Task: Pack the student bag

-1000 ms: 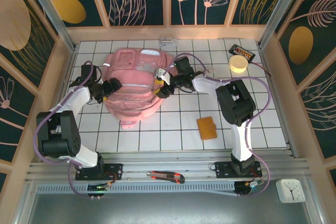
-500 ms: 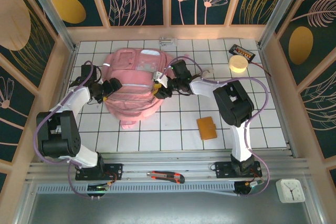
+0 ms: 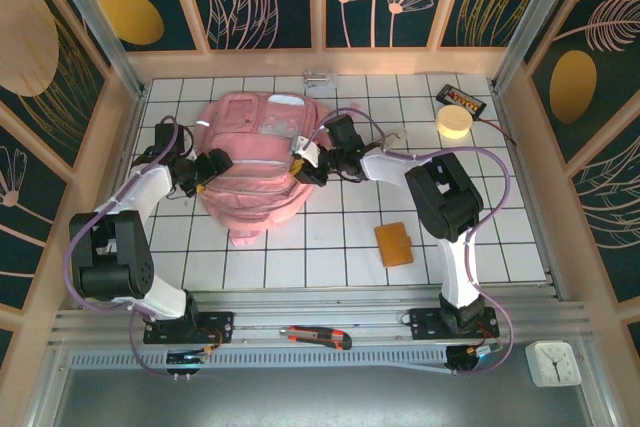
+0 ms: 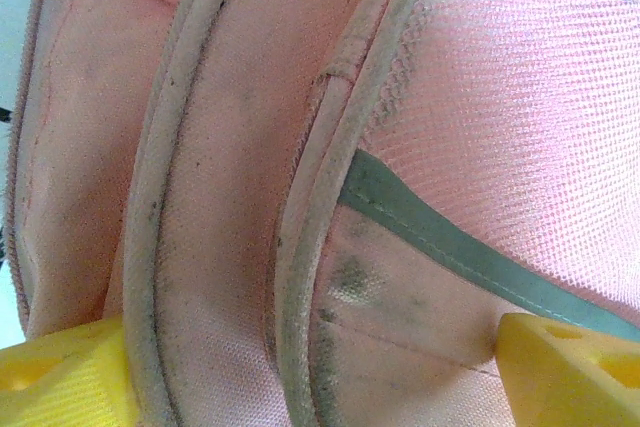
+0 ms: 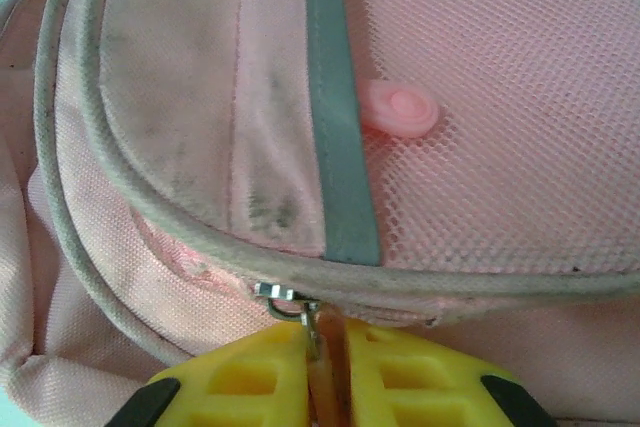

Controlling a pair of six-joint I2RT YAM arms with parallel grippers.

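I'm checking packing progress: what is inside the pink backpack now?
Its inside is hidden: the student bag fabric covers everything. At its seam, the right gripper pinches the zipper pull. A flat orange item lies outside on the table.

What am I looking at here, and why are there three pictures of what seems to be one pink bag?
These are two robot arms, bolted at the near edge of a tiled table. One picture comes from a camera fixed overhead. The other two come from small cameras on each arm's wrist, so they are close-ups of the bag. The pink student bag lies on the table. The left tool stands open against the bag's side. The right tool, with its yellow fingers, pinches the zipper pull at the bag's edge. Also on the table are a pale yellow roll and a small orange-brown case.
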